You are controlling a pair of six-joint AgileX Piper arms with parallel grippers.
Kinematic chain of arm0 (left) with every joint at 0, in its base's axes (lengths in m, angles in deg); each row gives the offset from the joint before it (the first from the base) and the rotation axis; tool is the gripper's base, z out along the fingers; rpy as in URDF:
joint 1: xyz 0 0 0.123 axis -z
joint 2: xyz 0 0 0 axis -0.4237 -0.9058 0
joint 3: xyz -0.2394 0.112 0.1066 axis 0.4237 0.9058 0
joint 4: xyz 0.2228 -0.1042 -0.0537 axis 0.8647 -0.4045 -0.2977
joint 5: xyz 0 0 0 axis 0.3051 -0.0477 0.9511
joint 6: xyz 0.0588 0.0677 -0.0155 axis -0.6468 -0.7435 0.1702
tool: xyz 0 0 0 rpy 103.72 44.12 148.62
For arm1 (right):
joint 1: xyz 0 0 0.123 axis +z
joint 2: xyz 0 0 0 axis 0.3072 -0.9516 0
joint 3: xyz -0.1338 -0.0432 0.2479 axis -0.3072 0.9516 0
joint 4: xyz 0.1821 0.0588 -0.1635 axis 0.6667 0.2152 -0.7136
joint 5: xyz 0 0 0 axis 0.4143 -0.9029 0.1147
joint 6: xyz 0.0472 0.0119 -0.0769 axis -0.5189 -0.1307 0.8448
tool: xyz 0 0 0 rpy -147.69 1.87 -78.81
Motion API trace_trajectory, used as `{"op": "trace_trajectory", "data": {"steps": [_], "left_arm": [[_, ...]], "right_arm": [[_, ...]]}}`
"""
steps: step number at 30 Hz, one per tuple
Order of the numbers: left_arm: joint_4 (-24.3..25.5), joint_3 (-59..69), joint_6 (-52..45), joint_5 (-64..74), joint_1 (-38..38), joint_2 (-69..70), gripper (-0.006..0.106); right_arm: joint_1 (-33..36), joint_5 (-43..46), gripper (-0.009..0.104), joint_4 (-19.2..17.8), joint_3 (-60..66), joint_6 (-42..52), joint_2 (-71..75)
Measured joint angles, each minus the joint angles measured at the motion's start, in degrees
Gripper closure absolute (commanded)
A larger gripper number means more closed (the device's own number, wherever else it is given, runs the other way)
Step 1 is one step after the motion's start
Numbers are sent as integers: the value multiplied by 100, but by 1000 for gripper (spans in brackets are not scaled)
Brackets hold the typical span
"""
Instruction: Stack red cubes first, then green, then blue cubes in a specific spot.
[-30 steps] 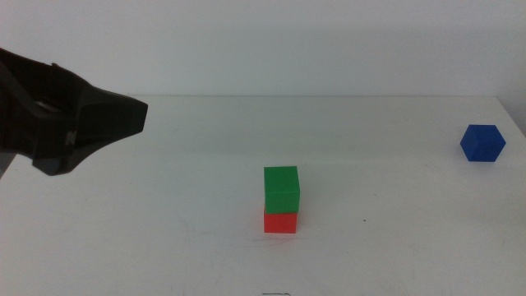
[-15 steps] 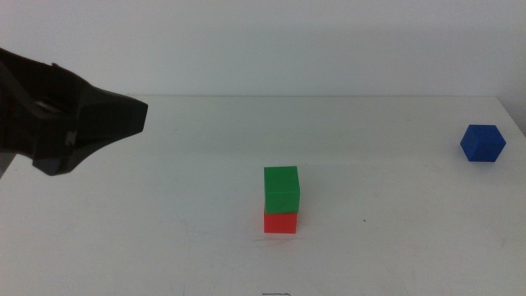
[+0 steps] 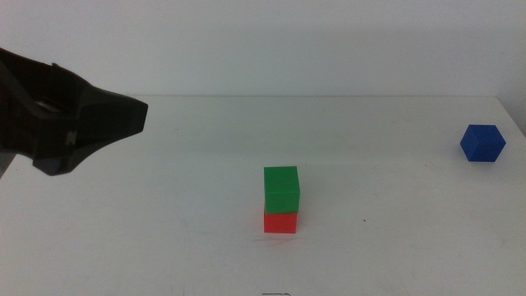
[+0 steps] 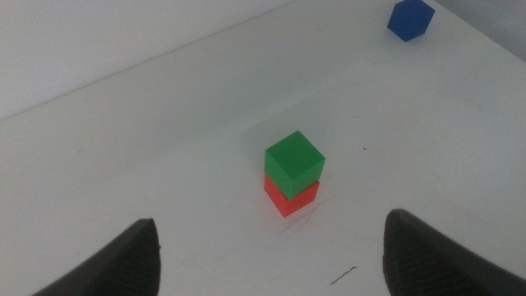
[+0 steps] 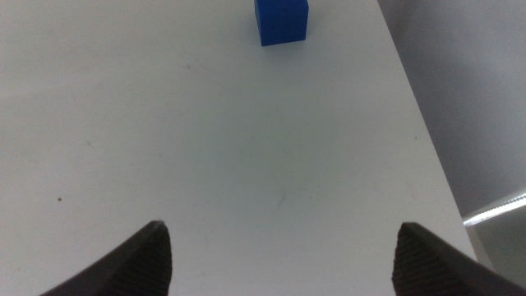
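Observation:
The green cube (image 3: 281, 189) sits squarely on the red cube (image 3: 280, 222) in the middle of the white table; the left wrist view shows the same green cube (image 4: 294, 159) and red cube (image 4: 293, 198). Alone at the far right lies the blue cube (image 3: 482, 143), also seen in both wrist views (image 4: 410, 18) (image 5: 281, 20). My left gripper (image 3: 123, 119) hovers raised at the left, well away from the stack, and its jaws (image 4: 269, 238) stand open and empty. My right gripper (image 5: 281, 228) is open and empty, short of the blue cube; it is out of the middle view.
The table's right edge (image 5: 427, 140) runs close beside the blue cube, with a drop beyond it. A white wall (image 3: 263, 41) backs the table. A faint dark mark (image 4: 343, 275) lies on the tabletop near the stack.

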Motion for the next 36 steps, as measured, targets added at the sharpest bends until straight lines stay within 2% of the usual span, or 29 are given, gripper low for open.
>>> {"op": "trace_trajectory", "data": {"steps": [13, 25, 36], "left_arm": [[0, 0, 0, 0, 0, 0, 9], [0, 0, 0, 0, 0, 0, 9], [0, 0, 0, 0, 0, 0, 9]], "right_arm": [[0, -621, 17, -15, -1950, 190, -2334], [-148, -680, 17, -38, -3814, 755, -4536], [-418, -1436, 17, 23, -5634, 1335, -6348]]}}
